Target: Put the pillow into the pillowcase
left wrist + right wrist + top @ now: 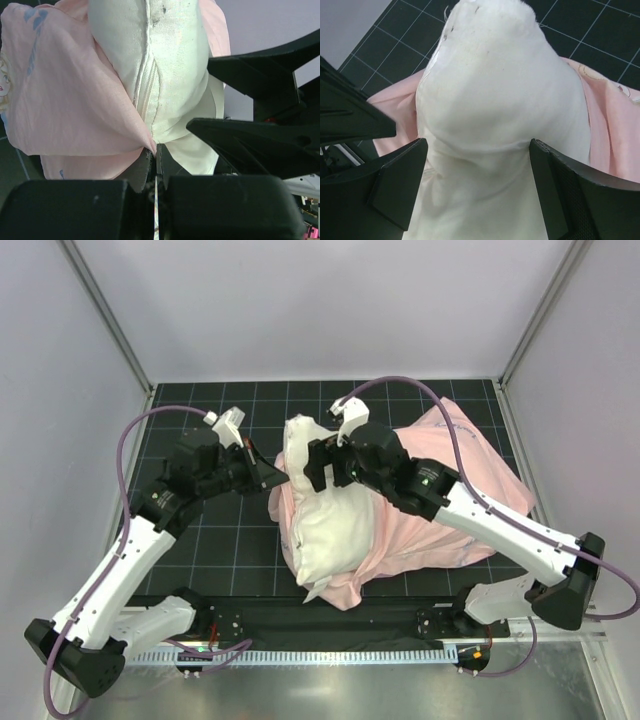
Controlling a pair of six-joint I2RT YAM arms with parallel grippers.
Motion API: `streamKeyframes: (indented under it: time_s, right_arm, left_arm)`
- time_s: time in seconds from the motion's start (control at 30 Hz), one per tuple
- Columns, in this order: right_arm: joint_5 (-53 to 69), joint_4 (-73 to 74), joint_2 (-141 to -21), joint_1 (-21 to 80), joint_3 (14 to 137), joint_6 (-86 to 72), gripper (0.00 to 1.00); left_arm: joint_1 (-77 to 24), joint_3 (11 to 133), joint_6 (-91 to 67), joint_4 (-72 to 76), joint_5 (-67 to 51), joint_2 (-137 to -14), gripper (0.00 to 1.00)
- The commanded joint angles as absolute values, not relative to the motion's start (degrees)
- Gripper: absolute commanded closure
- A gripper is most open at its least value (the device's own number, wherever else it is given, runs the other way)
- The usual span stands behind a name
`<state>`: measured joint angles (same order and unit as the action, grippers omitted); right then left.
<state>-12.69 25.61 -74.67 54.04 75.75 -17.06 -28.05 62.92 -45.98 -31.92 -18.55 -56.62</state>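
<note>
The white pillow [330,525] is held up above the mat, its near part on top of the pale pink pillowcase [470,475] and its far end bare. My left gripper [274,476] is shut on the pillowcase's edge at the pillow's left side; in the left wrist view the pink fabric [65,100] runs into the closed jaws [156,156] beside the pillow's seam [170,75]. My right gripper [316,468] straddles the pillow's far end from above. In the right wrist view its fingers [477,145] are open over the pillow [495,90]. The pink case [615,120] shows to the right.
A black gridded mat [200,540] covers the table. White walls and metal frame posts [110,320] close in the back and sides. The pillowcase spreads toward the right edge [520,490]. The two grippers are close together over the pillow's far left corner.
</note>
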Motion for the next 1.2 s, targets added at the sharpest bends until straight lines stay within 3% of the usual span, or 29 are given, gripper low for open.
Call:
streamKeyframes:
  time_s: [0.0, 0.47, 0.5, 0.53, 0.57, 0.6, 0.63, 0.7, 0.8, 0.97, 1.17]
  right_arm:
    - [-13.5, 24.7, -77.0, 52.1, 80.4, -15.8, 0.1]
    - [-11.0, 22.9, -91.9, 48.9, 87.7, -15.4, 0.12]
    - [-10.7, 22.2, -91.8, 48.9, 87.2, -15.4, 0.27]
    - [-10.6, 22.5, -91.1, 48.9, 86.6, -15.5, 0.35]
    - [-9.9, 22.8, -90.6, 49.0, 85.4, -15.6, 0.52]
    - [-9.3, 22.9, -89.7, 49.0, 85.3, -15.6, 0.53]
    - [-8.1, 22.5, -88.6, 48.9, 83.3, -15.1, 0.67]
    - [-4.2, 21.7, -84.5, 49.1, 80.2, -14.7, 0.86]
    - [2.5, 20.2, -77.4, 50.3, 71.7, -13.6, 0.96]
    - [10.9, 17.2, -70.1, 53.9, 57.3, -14.4, 0.96]
    - [14.0, 12.0, -73.2, 58.6, 49.2, -18.1, 0.96]
  left_arm:
    - [-27.9, 63.3, -45.4, -26.3, -19.8, -54.8, 1.0]
    - [-27.9, 63.1, -44.3, -27.6, -18.3, -53.4, 1.0]
    - [-27.9, 63.1, -44.2, -27.8, -18.2, -53.3, 1.0]
    - [-27.9, 63.2, -44.0, -28.4, -18.0, -53.3, 1.0]
    - [-27.9, 63.5, -43.7, -29.1, -17.2, -53.2, 1.0]
    - [-27.9, 63.7, -43.3, -29.1, -16.5, -53.2, 1.0]
    - [-27.9, 64.1, -43.1, -30.1, -15.9, -53.2, 1.0]
    - [-27.8, 65.4, -42.0, -31.2, -13.4, -53.2, 1.0]
    - [-27.8, 67.8, -41.0, -33.3, -10.9, -53.9, 1.0]
    - [-27.8, 72.0, -38.4, -35.8, -6.3, -56.6, 1.0]
    - [-27.8, 79.2, -35.0, -36.3, -7.5, -62.6, 1.0]
